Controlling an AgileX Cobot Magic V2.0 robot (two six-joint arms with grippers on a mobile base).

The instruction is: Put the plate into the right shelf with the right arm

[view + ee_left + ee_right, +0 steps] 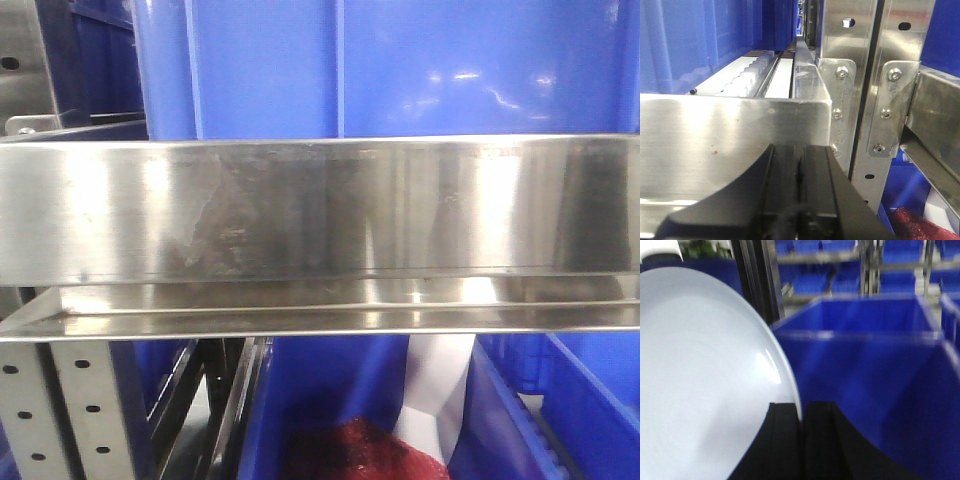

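Crumpled red material (360, 455) low in the front view, just beside an upright white sheet (435, 385) on its right, and, in the left wrist view, a receding row of small white ridged pieces (750, 75).

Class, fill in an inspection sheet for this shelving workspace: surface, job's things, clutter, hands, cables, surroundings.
Surface: brushed steel shelf rail, shiny, with a scuffed patch left of its middle.
Job's things: white plate, gripped at its rim, facing a blue bin; not yet on the shelf.
Clutter: red item and white sheet below the rail, among the lower bins.
Hands: right hand shut on the plate's rim; left hand shut, empty, close in front of the rail.
Cables: nothing seen.
Surroundings: perforated steel uprights with bolted brackets; more racks holding blue bins behind, blurred.
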